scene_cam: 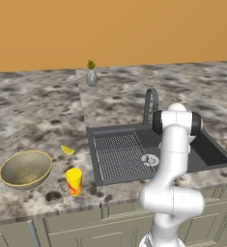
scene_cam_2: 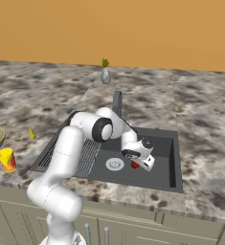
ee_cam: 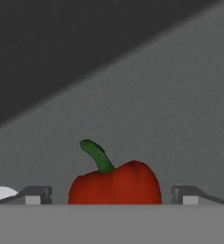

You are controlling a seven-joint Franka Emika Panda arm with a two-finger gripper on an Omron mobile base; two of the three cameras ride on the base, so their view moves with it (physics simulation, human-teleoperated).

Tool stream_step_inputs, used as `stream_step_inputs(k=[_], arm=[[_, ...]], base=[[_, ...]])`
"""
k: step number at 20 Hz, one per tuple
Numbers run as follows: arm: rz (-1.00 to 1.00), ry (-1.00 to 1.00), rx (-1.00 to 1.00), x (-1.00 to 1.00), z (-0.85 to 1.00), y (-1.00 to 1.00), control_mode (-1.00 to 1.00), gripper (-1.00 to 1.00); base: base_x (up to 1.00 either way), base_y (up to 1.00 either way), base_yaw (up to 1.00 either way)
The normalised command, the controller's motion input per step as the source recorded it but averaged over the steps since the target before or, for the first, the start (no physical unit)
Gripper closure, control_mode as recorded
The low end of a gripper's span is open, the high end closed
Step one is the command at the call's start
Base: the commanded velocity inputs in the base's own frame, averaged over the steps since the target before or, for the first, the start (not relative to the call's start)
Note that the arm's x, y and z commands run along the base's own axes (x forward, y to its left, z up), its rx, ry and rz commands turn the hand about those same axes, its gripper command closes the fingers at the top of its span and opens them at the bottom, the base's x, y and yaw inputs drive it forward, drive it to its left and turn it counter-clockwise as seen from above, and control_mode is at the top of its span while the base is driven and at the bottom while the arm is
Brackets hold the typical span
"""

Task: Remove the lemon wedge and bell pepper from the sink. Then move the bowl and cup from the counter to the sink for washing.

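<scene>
Now: gripper [ee_cam: 111, 195] low in the sink [scene_cam_2: 174, 158], spread wide around the pepper [ee_cam: 114, 185].
Hand view: the fingers [ee_cam: 35, 195] stand far apart, one on each side of the red pepper with a gap on both sides, nothing gripped; green stem up and leaning left, fruit on the dark sink floor. Right base view: the arm reaches down into the basin, hand beside the drain [scene_cam_2: 115, 164], a bit of red pepper [scene_cam_2: 134, 165] showing under it. Lemon wedge [scene_cam: 67, 150] lies on the desk [scene_cam: 33, 111], left of the sink (already out of the basin). Bowl [scene_cam: 25, 168] sits on the desk near the front edge, upright; cup [scene_cam: 74, 181] stands just right of it, apart from it. Vase [scene_cam: 91, 76] with plant at the back, by the wall.
</scene>
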Motion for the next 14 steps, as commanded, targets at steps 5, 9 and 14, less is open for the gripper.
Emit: stream_step_inputs(k=[5, 9, 14], arm=[[-0.05, 0.0, 0.0, -0.04, 0.0, 0.13, -1.0, -1.0], [-0.05, 0.0, 0.0, -0.03, -0.03, 0.15, -1.0, -1.0], [-0.06, 0.01, 0.0, 0.0, -0.15, 0.08, -1.0, -1.0]], base=[[0.0, 0.0, 0.0], [0.0, 0.0, 0.0], [0.0, 0.0, 0.0]])
